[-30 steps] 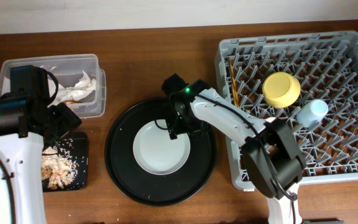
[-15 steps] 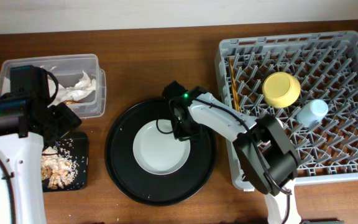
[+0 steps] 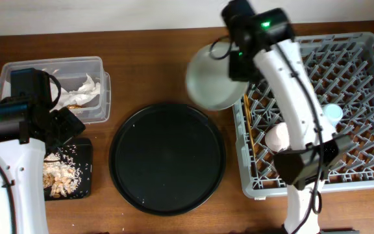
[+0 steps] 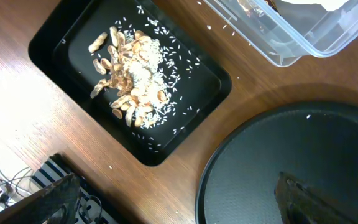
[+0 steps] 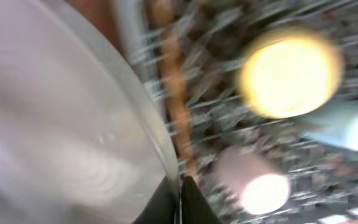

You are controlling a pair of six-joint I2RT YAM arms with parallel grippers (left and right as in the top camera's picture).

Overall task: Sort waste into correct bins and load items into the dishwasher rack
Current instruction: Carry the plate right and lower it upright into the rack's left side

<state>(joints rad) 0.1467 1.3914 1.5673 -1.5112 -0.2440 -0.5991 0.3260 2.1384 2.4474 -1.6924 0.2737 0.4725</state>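
The grey-white plate (image 3: 210, 81) hangs tilted in the air just left of the dishwasher rack (image 3: 349, 39), with my right gripper (image 3: 234, 65) shut on its rim. Up close, the right gripper (image 5: 180, 186) pinches the plate (image 5: 61, 124) edge. In the rack lie the chopsticks (image 5: 173, 106), yellow bowl (image 5: 288, 71), light-blue cup (image 3: 332, 112) and pink cup (image 3: 278, 138). My left gripper (image 4: 179, 202) is open and empty beside the shallow black tray (image 4: 61, 37) of food scraps (image 4: 132, 87). The clear tub (image 3: 50, 68) holds crumpled tissue (image 3: 86, 88).
The large round black tray (image 3: 167, 159) lies bare on the wooden table between the bins and the rack. My right arm crosses over the rack's left half and hides the yellow bowl from above. Cables show past the table edge in the left wrist view.
My right gripper closed on the plate's rim and lifted it off the round black tray, up and right to the rack's left edge. The left arm stayed still.
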